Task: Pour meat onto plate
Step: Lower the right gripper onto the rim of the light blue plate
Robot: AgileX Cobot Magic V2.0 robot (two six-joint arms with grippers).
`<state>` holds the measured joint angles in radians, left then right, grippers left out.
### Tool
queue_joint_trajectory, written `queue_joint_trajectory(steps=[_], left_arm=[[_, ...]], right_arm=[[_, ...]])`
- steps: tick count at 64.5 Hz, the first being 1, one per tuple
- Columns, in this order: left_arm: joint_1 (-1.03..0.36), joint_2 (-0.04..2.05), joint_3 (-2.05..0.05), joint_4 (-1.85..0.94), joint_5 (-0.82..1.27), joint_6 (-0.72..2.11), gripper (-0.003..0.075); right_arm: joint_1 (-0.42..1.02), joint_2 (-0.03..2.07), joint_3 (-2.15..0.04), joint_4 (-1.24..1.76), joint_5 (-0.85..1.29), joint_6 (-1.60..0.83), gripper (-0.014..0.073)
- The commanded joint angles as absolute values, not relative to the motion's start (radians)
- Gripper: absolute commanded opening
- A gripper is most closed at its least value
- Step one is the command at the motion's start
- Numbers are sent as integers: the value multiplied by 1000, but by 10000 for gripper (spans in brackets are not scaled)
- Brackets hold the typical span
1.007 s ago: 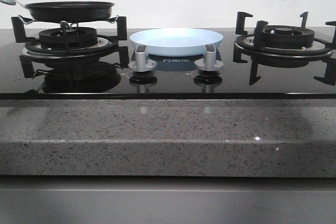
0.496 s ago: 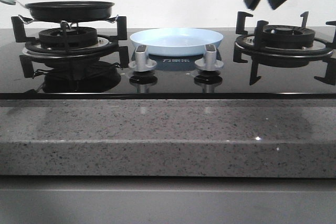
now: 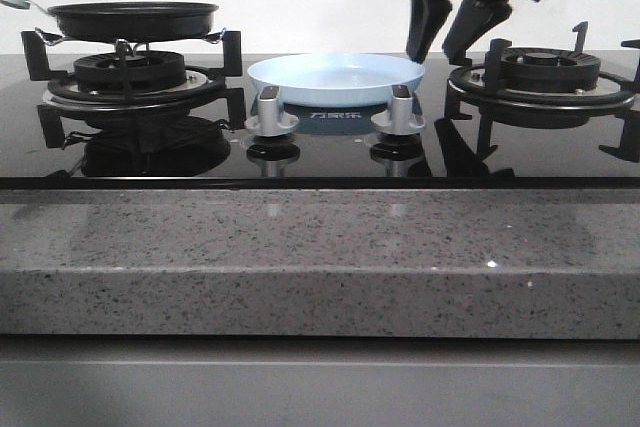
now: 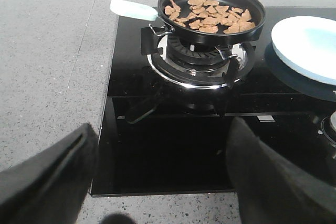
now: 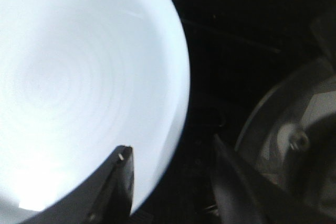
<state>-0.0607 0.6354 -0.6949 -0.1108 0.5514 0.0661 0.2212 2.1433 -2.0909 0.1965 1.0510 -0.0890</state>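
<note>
Plate (image 3: pixel 336 78) sits empty on the black glass between the two burners, just behind the two silver knobs (image 3: pixel 272 111), and the right gripper (image 3: pixel 447 42) hangs above its right edge with the jaws about half open, holding nothing. In the right wrist view one finger (image 5: pixel 118 182) is over the pale rim and the other is over the dark glass outside, so the rim lies between them — a good line for a pinch. The step in hand seems to be to take the plate by this rim: go down straight and close only when the rim is well inside the jaws. The meat (image 4: pixel 210 15) lies in the black frying pan (image 4: pixel 211 12) on the left burner, untouched. The left gripper (image 4: pixel 157 182) is open too, far from the pan handle (image 4: pixel 133 9).
</note>
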Motion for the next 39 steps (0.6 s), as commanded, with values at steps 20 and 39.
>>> queue_joint_trajectory(steps=[20,39], left_arm=[[-65,643,-731,-119,475,66,512],[-65,643,-731,-119,475,66,512]], right_arm=[[217,2212,-2269,248,1060,-105,329],[217,2215,-2270,253,1075,-105,29]])
